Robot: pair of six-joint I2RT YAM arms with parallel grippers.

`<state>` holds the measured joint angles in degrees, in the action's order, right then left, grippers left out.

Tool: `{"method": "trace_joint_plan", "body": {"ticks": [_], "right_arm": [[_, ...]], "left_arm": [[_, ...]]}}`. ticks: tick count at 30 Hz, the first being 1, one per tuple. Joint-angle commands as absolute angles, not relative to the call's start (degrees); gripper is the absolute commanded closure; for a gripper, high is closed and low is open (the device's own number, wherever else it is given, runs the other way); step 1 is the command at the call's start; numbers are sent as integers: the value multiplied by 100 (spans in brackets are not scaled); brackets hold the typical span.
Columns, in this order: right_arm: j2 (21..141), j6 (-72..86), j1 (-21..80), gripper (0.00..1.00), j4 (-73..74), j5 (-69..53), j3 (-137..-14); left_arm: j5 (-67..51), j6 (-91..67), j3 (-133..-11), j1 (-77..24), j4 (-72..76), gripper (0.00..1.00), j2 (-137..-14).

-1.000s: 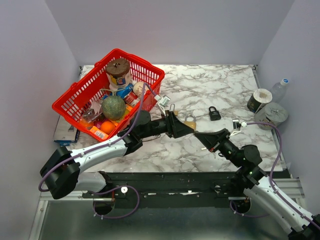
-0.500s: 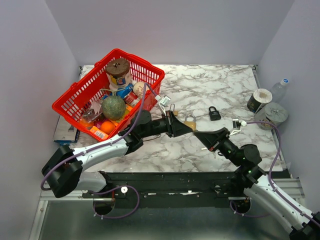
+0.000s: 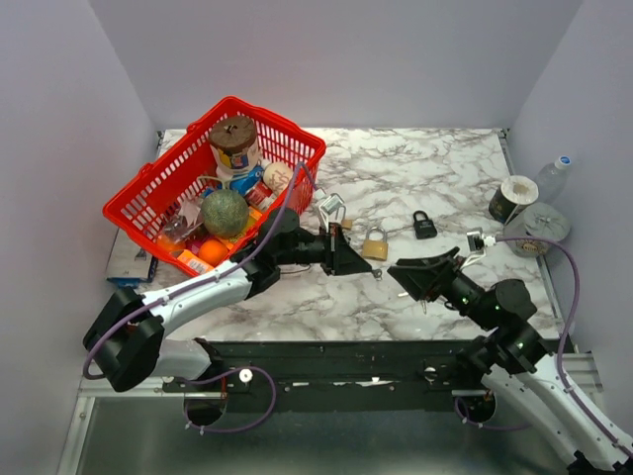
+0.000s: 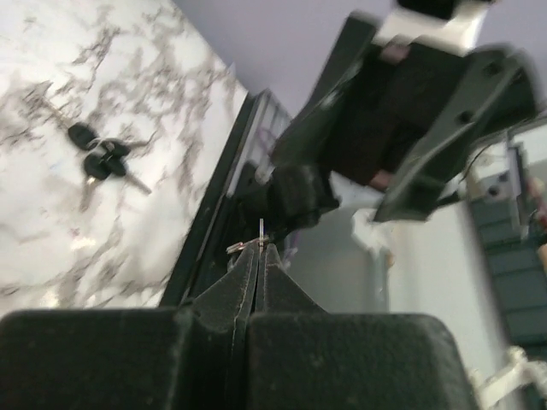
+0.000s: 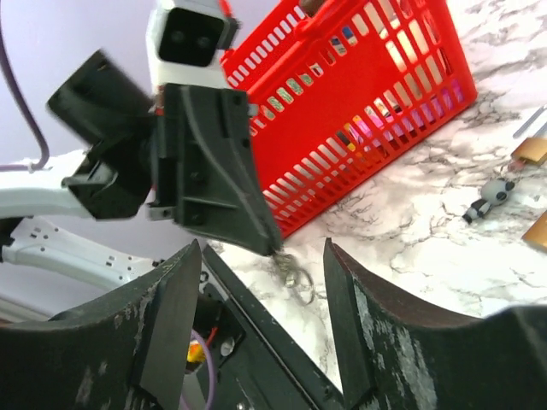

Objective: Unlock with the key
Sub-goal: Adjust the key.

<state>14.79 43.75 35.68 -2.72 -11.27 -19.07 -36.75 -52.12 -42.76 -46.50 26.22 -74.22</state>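
Note:
My left gripper point(image 3: 374, 273) is shut on a small silver key point(image 4: 261, 231) by its ring; the key and ring point(image 5: 297, 275) dangle from its tip point(image 5: 275, 248) well above the marble. My right gripper point(image 3: 401, 275) stands open a little to the right of that tip. In the right wrist view its fingers point(image 5: 171, 316) flank the hanging key without touching it. A brass padlock point(image 3: 374, 243) lies just behind the left gripper. A black padlock point(image 3: 425, 226) lies further right. A bunch of black-headed keys point(image 4: 102, 159) rests on the table.
A red basket point(image 3: 148, 180) full of groceries stands at the back left, and a second shackled lock point(image 3: 331, 210) lies beside it. A tape roll point(image 3: 512, 198), a lidded tin point(image 3: 542, 224) and a bottle point(image 3: 551, 178) sit at the right edge. The table's front rail point(image 5: 273, 342) runs just below the grippers.
The left gripper has closed on the key. The right gripper has let go and opened wide. The left gripper has pulled slightly left with the key.

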Motion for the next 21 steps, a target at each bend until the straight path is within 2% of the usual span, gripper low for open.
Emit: {"method": "trace_joint_plan", "body": {"ticks": [1, 5, 9, 21], "right_arm": [[1923, 3280, 3612, 34, 1544, -2046, -2636], [2819, 2848, 3612, 44, 1933, -3258, -3154], [3427, 2768, 3638, 52, 1671, -4287, -3296], [3841, 2830, 3691, 60, 756, -4430, -3085]], "left_arm": [[-5000, -3396, -4956, -4500, 456, 100, -7330], [-5422, -2050, -5527, -4500, -1026, 100, -7313], [-5633, -1732, -5590, -4500, -1213, 100, -7365], [-5801, -1608, -5739, -4535, -1398, 100, -7435]]}}
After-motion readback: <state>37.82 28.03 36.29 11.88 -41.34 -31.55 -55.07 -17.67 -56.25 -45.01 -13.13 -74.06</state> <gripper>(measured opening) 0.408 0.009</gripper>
